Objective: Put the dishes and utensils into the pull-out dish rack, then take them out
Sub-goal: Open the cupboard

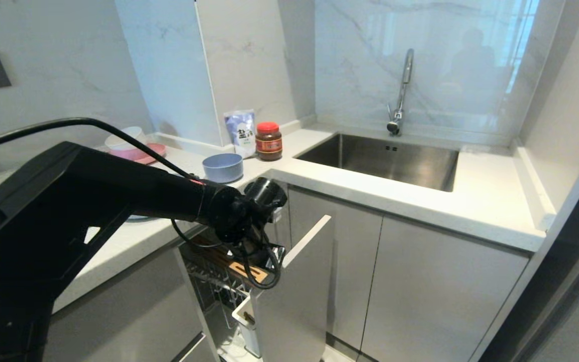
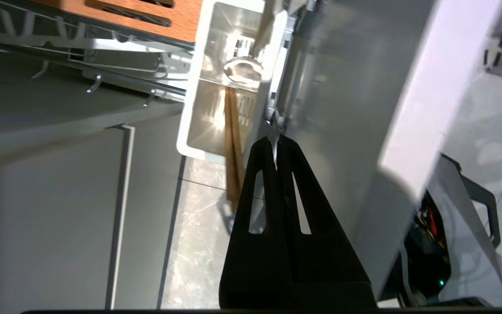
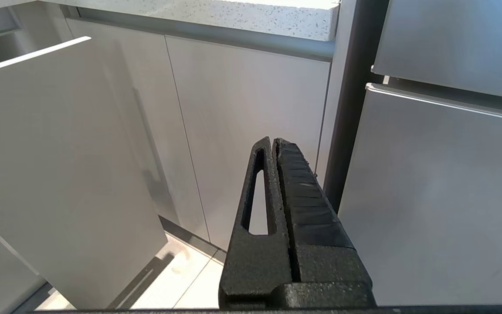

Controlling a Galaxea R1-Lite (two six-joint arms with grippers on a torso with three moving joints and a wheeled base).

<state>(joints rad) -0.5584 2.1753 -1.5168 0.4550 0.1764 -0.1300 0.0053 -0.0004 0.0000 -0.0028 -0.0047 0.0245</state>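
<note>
Hovering: left claw (image 2: 276,141) pinched shut, empty | at cabinet front (image 2: 342,109) inner edge | beside utensil box (image 2: 188,131)

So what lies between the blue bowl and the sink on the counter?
In the head view, a red-lidded jar and a white-and-blue pouch stand between the blue bowl and the sink, close to the bowl.

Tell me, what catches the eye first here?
A big black robot arm fills the left of the head view, reaching down over a pulled-out dish rack below the counter. Its left gripper is shut beside a white utensil box holding chopsticks. A blue bowl sits on the counter.
</note>
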